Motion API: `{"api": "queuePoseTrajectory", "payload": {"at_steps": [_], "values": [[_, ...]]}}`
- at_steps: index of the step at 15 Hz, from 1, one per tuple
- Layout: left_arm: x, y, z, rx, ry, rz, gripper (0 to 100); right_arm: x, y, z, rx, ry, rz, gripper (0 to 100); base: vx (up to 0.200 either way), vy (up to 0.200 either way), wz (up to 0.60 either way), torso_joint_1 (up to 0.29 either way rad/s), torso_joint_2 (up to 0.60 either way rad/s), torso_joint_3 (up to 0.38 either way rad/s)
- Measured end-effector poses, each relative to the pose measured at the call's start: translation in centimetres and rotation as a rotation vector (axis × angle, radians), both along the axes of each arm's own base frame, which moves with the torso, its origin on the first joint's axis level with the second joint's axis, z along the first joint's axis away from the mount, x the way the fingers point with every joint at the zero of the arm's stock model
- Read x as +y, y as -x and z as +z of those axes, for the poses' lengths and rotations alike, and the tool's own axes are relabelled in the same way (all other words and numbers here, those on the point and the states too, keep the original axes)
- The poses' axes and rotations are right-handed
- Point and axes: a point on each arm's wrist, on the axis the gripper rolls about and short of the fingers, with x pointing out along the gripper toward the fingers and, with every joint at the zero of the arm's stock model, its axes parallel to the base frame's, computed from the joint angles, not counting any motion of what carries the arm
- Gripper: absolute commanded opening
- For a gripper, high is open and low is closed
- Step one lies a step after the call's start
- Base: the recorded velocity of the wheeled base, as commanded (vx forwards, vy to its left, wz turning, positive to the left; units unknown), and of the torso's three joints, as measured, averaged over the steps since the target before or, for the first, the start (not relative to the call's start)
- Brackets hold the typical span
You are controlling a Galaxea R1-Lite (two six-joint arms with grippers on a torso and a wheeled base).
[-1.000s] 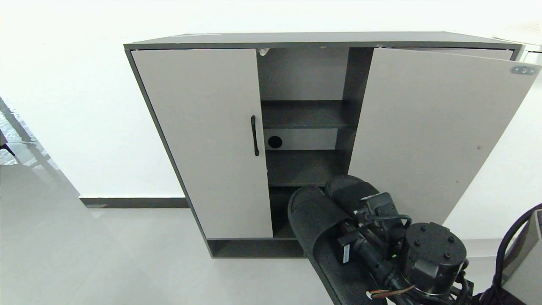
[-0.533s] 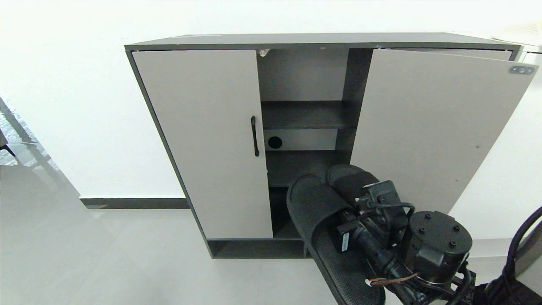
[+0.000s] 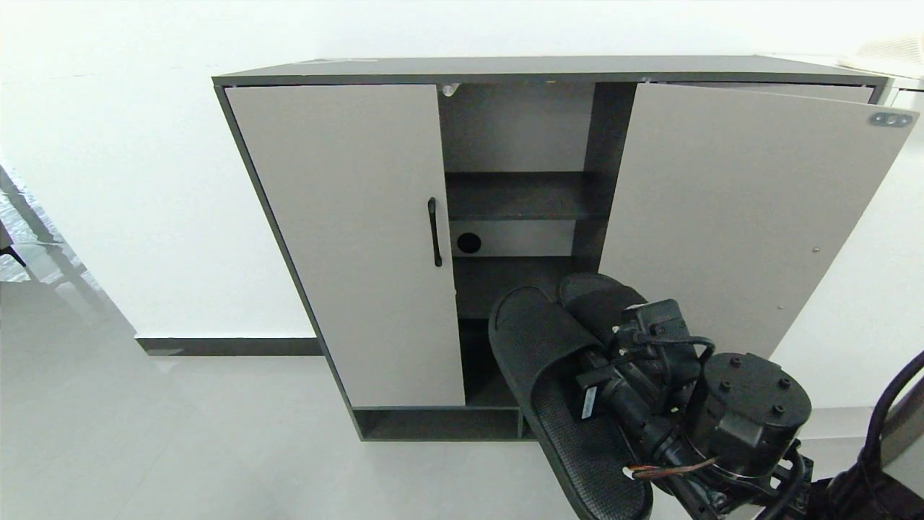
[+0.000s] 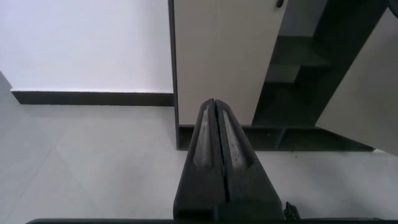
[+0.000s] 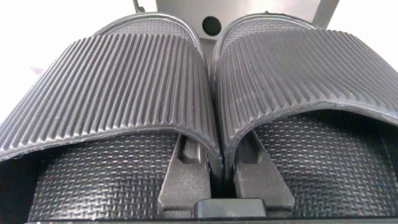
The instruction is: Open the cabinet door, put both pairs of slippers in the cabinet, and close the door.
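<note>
My left end effector [image 4: 214, 140] hangs over the floor [image 4: 74, 162] with its fingers pressed together. The cabinet [image 3: 548, 66] has its left door [image 3: 346, 238] closed. In front of the opening, the pair of slippers [image 3: 548, 347] hangs side by side, long axes running away from me, toes toward the shelves [image 3: 516, 195]. My right end effector [image 5: 219, 177] pinches their inner walls together. The right door [image 3: 736, 217] stands open.

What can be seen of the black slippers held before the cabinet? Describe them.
The black slippers are a pair, rubbery-looking, with ribbed straps and textured footbeds. They sit side by side, inner edges pressed together, toes toward the cabinet opening, in mid-air. The right claw clamps their adjoining edges, one finger inside each.
</note>
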Motion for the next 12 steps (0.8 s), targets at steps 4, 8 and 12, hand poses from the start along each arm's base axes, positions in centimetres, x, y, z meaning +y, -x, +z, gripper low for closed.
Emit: {"api": "queuePoseTrajectory", "payload": {"at_steps": [4, 8, 12], "values": [[0.0, 0.0, 0.0, -0.002, -0.006, 0.000, 0, 0.0, -0.2, -0.1, 0.005, 0.001, -0.011, 0, 0.000, 0.200, 0.00, 0.002, 0.00, 0.001], [0.0, 0.0, 0.0, -0.002, -0.006, 0.000, 0, -0.3, -0.9, 0.2, -0.003, -0.006, -0.112, 0, 0.000, 0.200, 0.00, 0.010, 0.00, -0.002], [0.0, 0.0, 0.0, -0.002, -0.006, 0.001, 0, -1.2, -2.2, 0.6, -0.027, 0.022, -0.182, 0, 0.000, 0.100, 0.00, 0.004, 0.00, 0.000]]}}
